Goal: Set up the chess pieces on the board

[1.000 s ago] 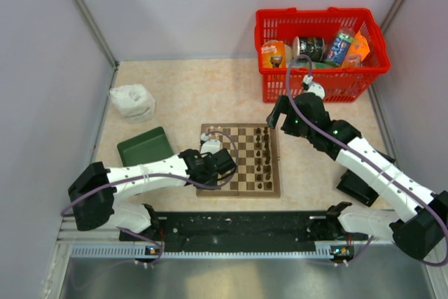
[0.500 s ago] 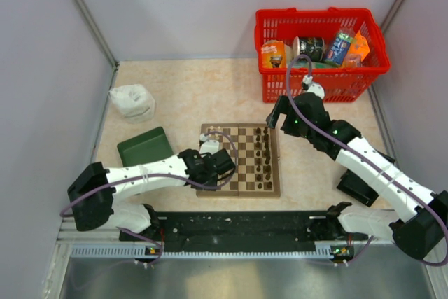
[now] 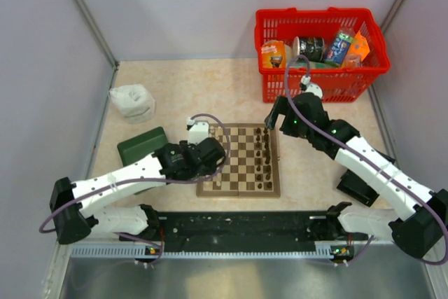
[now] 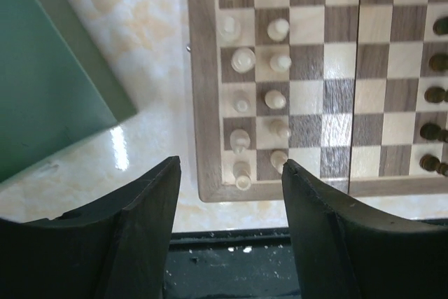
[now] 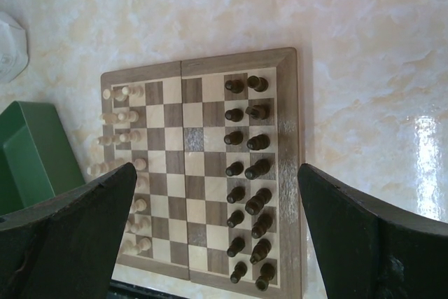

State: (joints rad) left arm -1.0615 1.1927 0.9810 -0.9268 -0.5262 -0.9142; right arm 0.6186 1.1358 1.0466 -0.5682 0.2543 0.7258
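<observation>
The board lies in the middle of the table. Cream-white chess pieces fill two columns along its left edge, dark brown ones two columns along its right edge. My left gripper hovers at the board's near left corner. In the left wrist view it is open with nothing between the fingers, above the board's near border. My right gripper hangs high over the board's far right corner, open and empty, looking down on the whole board.
A dark green box lies left of the board, close under my left arm. A red basket of groceries stands at the back right, a white bag at the back left. A black object sits under my right arm.
My left gripper has opened and risen higher above the board's near left corner. My right arm has not moved.
</observation>
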